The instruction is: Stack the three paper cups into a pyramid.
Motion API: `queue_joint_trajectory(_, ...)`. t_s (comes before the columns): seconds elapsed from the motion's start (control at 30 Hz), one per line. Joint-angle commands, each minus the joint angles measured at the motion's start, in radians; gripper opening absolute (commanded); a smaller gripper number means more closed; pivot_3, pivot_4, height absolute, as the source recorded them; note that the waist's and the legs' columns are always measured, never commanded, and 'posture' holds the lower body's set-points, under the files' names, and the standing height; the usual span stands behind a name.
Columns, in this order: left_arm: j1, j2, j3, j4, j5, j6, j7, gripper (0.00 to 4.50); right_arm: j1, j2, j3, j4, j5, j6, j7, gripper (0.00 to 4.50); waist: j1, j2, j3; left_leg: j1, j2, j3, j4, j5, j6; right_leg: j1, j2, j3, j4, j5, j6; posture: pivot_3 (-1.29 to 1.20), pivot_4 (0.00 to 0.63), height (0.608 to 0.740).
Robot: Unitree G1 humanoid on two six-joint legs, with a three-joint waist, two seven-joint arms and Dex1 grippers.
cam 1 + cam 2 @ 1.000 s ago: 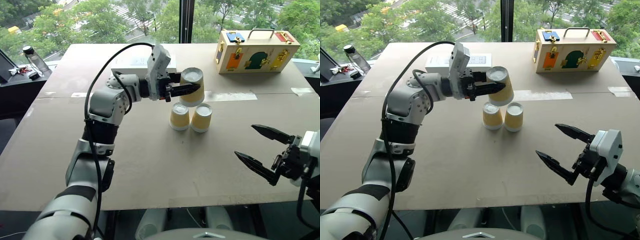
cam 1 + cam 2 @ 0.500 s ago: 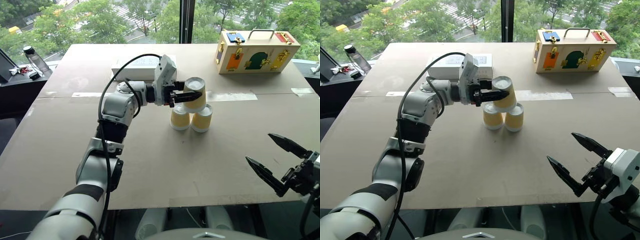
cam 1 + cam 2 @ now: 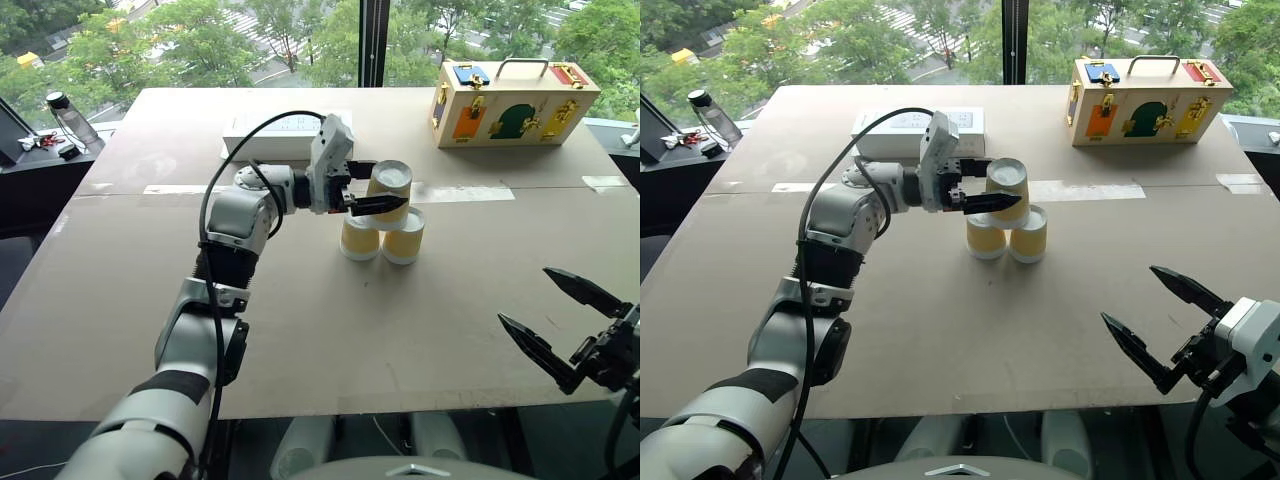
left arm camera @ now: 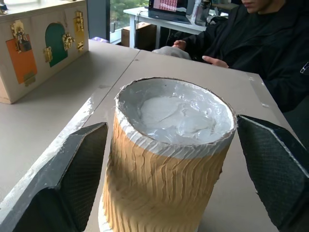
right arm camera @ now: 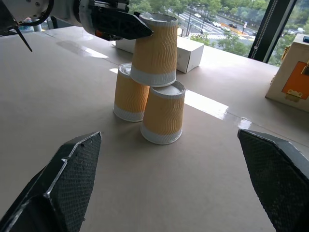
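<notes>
The pyramid stands on the worktop [image 3: 300, 330]: two paper cups upside down and side by side, the left base cup [image 3: 359, 238] and the right base cup [image 3: 404, 235], with the top cup [image 3: 389, 192] sitting across their bases. The left claw [image 3: 378, 187] reaches in from the left of the pyramid, its fingers spread to either side of the top cup with a gap visible on both sides in the left wrist view, so the cup appears released.

The main risk is on the way out: if a finger drags the ribbed wall, the light top cup could tip off, or the base pair could be nudged apart. Its footing looks narrow.

Behind the pyramid lies a white box [image 3: 285, 133], close to the arm's retreat path. Farther right, a wooden latch box [image 3: 515, 100] stands well clear. The right claw [image 3: 565, 325] hangs open, well apart from the pyramid, obstructing nothing.
</notes>
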State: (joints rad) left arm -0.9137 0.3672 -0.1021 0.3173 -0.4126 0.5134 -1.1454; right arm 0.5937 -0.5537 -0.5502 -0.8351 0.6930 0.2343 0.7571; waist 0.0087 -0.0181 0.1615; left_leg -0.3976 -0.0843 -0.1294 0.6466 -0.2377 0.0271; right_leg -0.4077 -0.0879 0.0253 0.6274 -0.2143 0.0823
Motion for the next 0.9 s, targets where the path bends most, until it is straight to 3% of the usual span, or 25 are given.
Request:
queue_joint_trajectory(0.03,0.02,0.067,0.105,-0.16,-0.084,0.094,0.037,4.4,-0.023,-0.024,-0.017,0.019,0.013,-0.011,0.014,4.5,-0.006,0.0,0.0,0.0,0.0,0.0,0.0,0.0,0.0,0.0,0.0,0.0,0.0,0.0,0.0,0.0,0.15,0.74)
queue_joint_trajectory(0.17,0.129,0.138,0.194,-0.315,-0.147,0.164,0.093,4.4,-0.063,-0.049,0.0,0.07,-0.001,-0.011,0.031,4.5,-0.012,0.001,-0.001,0.001,0.0,0.0,0.0,0.0,0.0,0.0,0.0,0.0,0.001,0.0,0.0,0.0,0.15,0.74)
queue_joint_trajectory(0.37,0.495,0.218,0.318,-0.568,-0.207,0.166,0.148,4.4,-0.152,-0.086,0.034,0.21,-0.068,-0.032,0.065,4.5,-0.02,0.002,-0.001,0.003,0.001,0.002,-0.001,0.0,-0.001,0.0,-0.001,0.003,0.0,0.0,0.0,0.0,0.15,0.74)
queue_joint_trajectory(0.6,0.994,0.196,0.511,-0.726,-0.227,0.056,0.187,4.4,-0.097,-0.124,-0.035,0.364,-0.06,-0.058,0.214,4.5,0.006,0.002,-0.002,0.003,0.001,0.004,-0.002,-0.002,0.003,0.0,-0.002,0.004,0.0,0.0,-0.001,0.0,0.15,0.74)
queue_joint_trajectory(0.77,1.172,0.168,0.541,-0.757,-0.212,-0.016,0.22,4.4,-0.103,-0.147,-0.039,0.448,-0.063,-0.069,0.276,4.5,0.011,0.002,-0.003,0.004,0.001,0.003,-0.002,-0.003,0.003,0.001,-0.003,0.003,-0.001,-0.002,-0.004,0.0,0.15,0.74)
queue_joint_trajectory(0.9,1.23,0.154,0.531,-0.763,-0.198,-0.063,0.243,4.4,-0.144,-0.163,-0.012,0.502,-0.079,-0.06,0.291,4.5,0.012,0.002,-0.003,0.01,0.001,0.003,-0.002,-0.005,0.001,0.008,-0.007,0.002,-0.001,-0.003,-0.004,0.0,0.15,0.74)
